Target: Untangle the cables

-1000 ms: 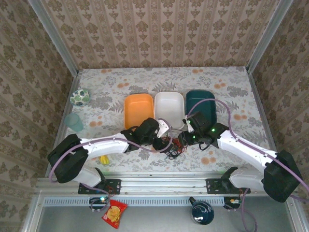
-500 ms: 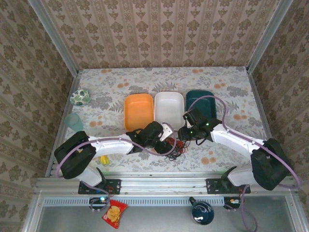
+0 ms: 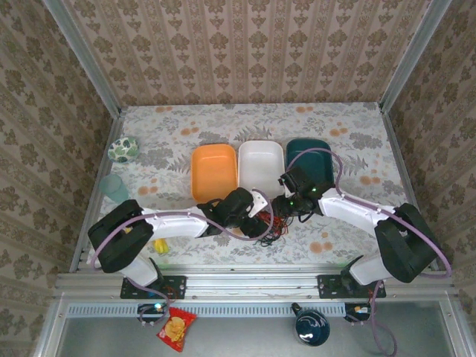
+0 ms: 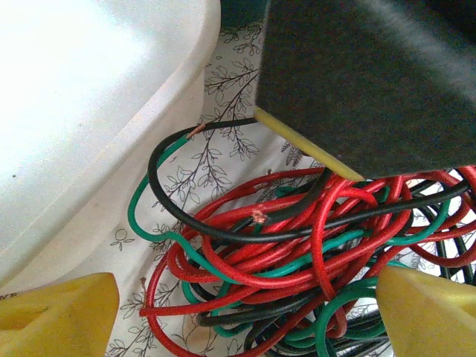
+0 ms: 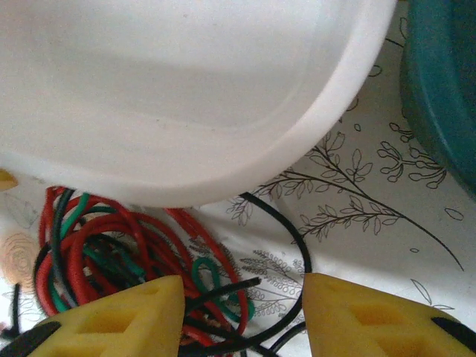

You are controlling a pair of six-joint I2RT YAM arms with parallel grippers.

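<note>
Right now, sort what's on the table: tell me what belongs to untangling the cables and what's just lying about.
Job in hand: red cable, black cable, green cable, all in one tangle.

Lying about: orange tray, white tray, teal tray, pale cup, green patterned bowl.

White arm links [image 3: 171, 222], black joints [image 3: 238, 204], lilac hoses [image 3: 331, 155], yellow claw fingertips [image 5: 357, 316].

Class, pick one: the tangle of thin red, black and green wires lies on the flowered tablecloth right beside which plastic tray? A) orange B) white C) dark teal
B: the tangle of thin red, black and green wires lies just beside the wall of the white plastic tray in both wrist views.
</note>
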